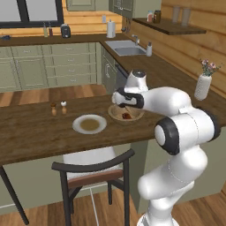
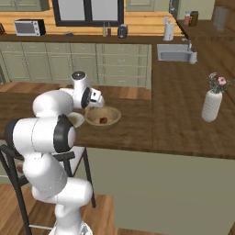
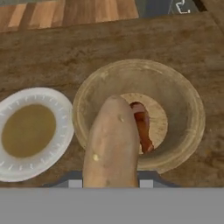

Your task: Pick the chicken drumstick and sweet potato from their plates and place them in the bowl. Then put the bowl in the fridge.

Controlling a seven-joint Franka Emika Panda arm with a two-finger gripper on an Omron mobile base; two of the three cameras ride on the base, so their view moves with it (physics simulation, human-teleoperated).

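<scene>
You have the sweet potato (image 3: 111, 144) clamped in the tool (image 3: 110, 183), hanging over the near rim of the bowl (image 3: 186, 103) — the grip sits at its lower end, where the finger tips show on either side of it. It looks like a firm, dense lump with a smooth, rounded skin, so expect it to roll or pivot if the hold is off-centre; a grip across its thick middle would be steadier than one near a tapered end. Dropped from this height it should land without harm, though it may bump the chicken drumstick (image 3: 141, 124) already lying in the bowl's flat centre.

The bowl stands on the table (image 1: 26, 132), just beside an emptied white plate (image 3: 13, 170) with a brownish centre; in the left base view the same plate (image 1: 89, 124) lies left of the bowl (image 1: 115, 115).

For the later carry to the fridge, judge the bowl stiff and fairly light — its thick rim is the obvious place to pinch, but the load inside can slide, so keep it level.
</scene>
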